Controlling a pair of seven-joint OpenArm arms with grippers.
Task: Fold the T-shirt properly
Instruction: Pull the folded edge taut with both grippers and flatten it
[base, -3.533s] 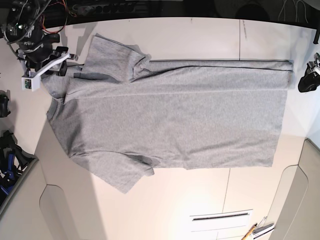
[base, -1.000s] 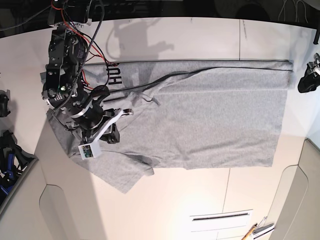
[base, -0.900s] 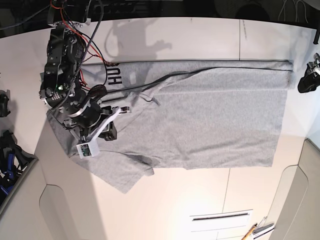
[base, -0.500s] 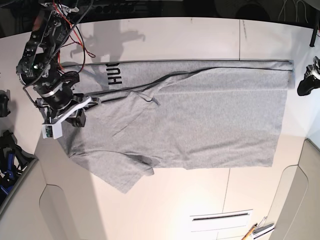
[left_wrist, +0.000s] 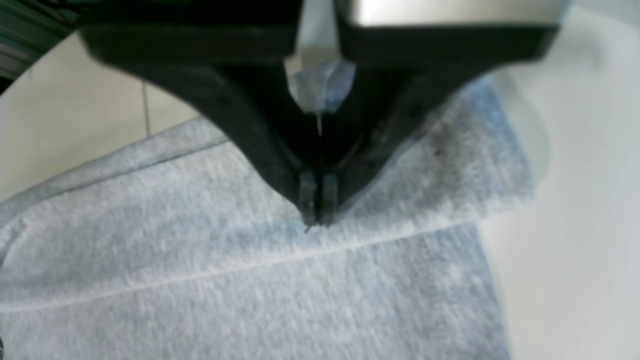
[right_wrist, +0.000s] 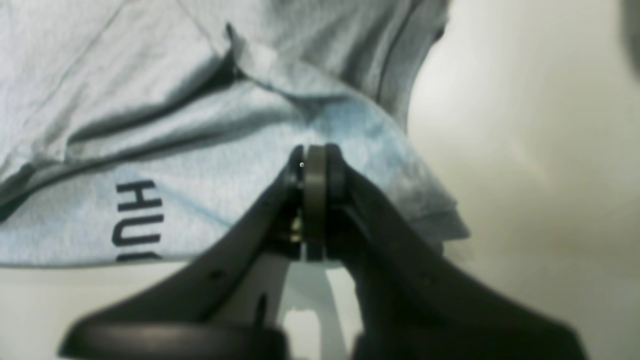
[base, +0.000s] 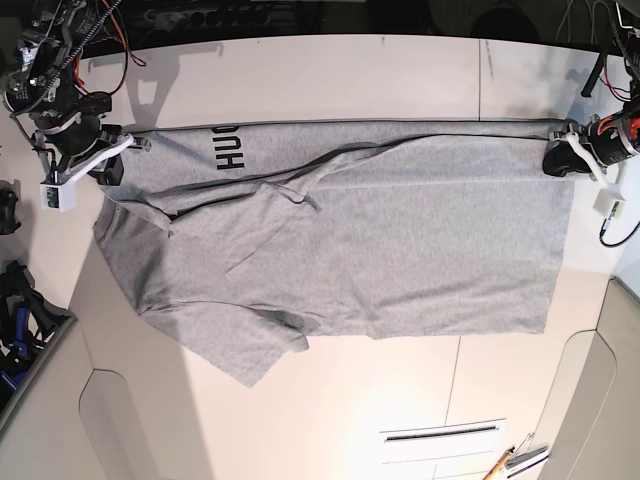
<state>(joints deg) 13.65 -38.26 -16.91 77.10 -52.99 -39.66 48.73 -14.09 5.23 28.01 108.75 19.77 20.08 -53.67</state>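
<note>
The heather-grey T-shirt (base: 380, 250) lies spread across the white table, collar end to the left. Its far edge is folded over, so black lettering (base: 230, 150) shows. The near sleeve (base: 250, 350) sticks out flat. My right gripper (base: 118, 150) is at the shirt's far-left corner. In the right wrist view it is shut (right_wrist: 312, 160) on a tented bit of the T-shirt (right_wrist: 150, 75) beside the lettering (right_wrist: 137, 220). My left gripper (base: 552, 160) is at the far-right hem corner. The left wrist view shows its tips (left_wrist: 317, 220) pinched together on the T-shirt (left_wrist: 250, 290) just above a fold ridge.
Dark gear (base: 15, 300) sits off the table's left edge. Small tools (base: 515, 460) lie at the front right, near a slot (base: 440, 432) in the tabletop. A dark band (base: 300, 15) runs behind the table's far edge.
My right gripper has moved from the shirt's chest back to the far-left corner, drawing fabric with it. My left gripper has come in from the right edge and closed on the hem corner.
</note>
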